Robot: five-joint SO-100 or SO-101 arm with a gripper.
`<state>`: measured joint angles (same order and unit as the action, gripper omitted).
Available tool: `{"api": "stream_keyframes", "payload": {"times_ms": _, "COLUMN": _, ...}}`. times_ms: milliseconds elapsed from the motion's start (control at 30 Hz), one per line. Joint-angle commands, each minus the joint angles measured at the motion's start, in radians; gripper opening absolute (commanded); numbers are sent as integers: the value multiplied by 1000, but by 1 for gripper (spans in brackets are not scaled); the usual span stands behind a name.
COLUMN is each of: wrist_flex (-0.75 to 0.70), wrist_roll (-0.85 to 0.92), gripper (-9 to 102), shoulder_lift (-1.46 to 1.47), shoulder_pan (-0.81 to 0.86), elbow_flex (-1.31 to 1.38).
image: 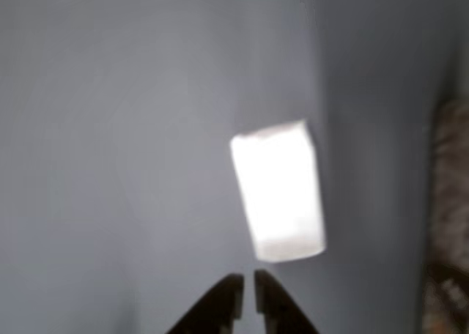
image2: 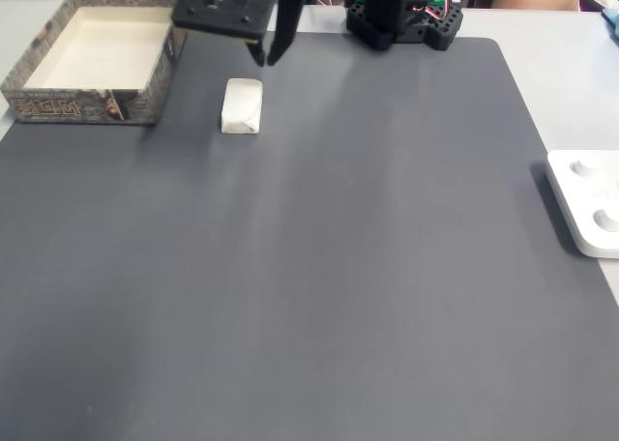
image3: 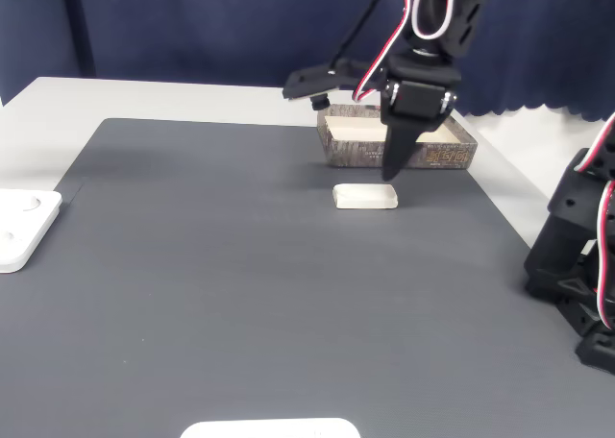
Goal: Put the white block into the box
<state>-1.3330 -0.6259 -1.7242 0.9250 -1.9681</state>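
1. Step: pre-grasp approach. White block [image2: 241, 106] lies flat on the dark mat [image2: 319, 267], not in the box [image2: 85, 56] yet.
2. Pincer [image3: 392, 174] hangs above the block in a fixed view, tips pointing down, clear of it, no contact. In the other view the tips [image: 248, 288] sit just short of the block's near end [image: 278, 192].
3. Pincer state: fingers nearly together, only a thin slit between them in the other view. Holds nothing.
4. Block pos: near the box but apart from it, a strip of mat between. In a fixed view it's just right of the box's outer wall; in another fixed view [image3: 365, 197] it's in front of the box [image3: 396, 140].
5. Next move, my read: open the pincer wide enough to straddle the block's short side, centre over it, drop down, close. Block looks about as wide as the pincer can span, so alignment is tight.
6. After that: lift, short carry over the box rim, release inside. Box interior looks empty, plenty of room.
7. Misc: white device [image2: 585, 201] sits at the mat's edge, well apart, not in the way.
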Motion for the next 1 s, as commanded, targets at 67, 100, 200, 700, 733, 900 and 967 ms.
{"api": "stream_keyframes", "payload": {"times_ms": 67, "wrist_flex": -25, "wrist_roll": -103, "gripper": -2, "shoulder_lift": 126, "shoulder_pan": 29, "elbow_flex": 196}}
{"api": "stream_keyframes", "payload": {"times_ms": 100, "wrist_flex": -26, "wrist_roll": -118, "gripper": -2, "shoulder_lift": 146, "shoulder_pan": 31, "elbow_flex": 212}}
{"api": "stream_keyframes", "payload": {"times_ms": 200, "wrist_flex": -35, "wrist_roll": -179, "gripper": -2, "shoulder_lift": 193, "shoulder_pan": 41, "elbow_flex": 247}}
{"api": "stream_keyframes", "payload": {"times_ms": 700, "wrist_flex": -80, "wrist_roll": -360, "gripper": -2, "shoulder_lift": 218, "shoulder_pan": 46, "elbow_flex": 288}}
{"api": "stream_keyframes", "payload": {"times_ms": 733, "wrist_flex": -80, "wrist_roll": -360, "gripper": -2, "shoulder_lift": 215, "shoulder_pan": 46, "elbow_flex": 285}}
{"api": "stream_keyframes", "payload": {"times_ms": 900, "wrist_flex": -71, "wrist_roll": -364, "gripper": 11, "shoulder_lift": 212, "shoulder_pan": 51, "elbow_flex": 278}}
{"api": "stream_keyframes", "payload": {"times_ms": 967, "wrist_flex": -46, "wrist_roll": -365, "gripper": 18, "shoulder_lift": 204, "shoulder_pan": 54, "elbow_flex": 262}}
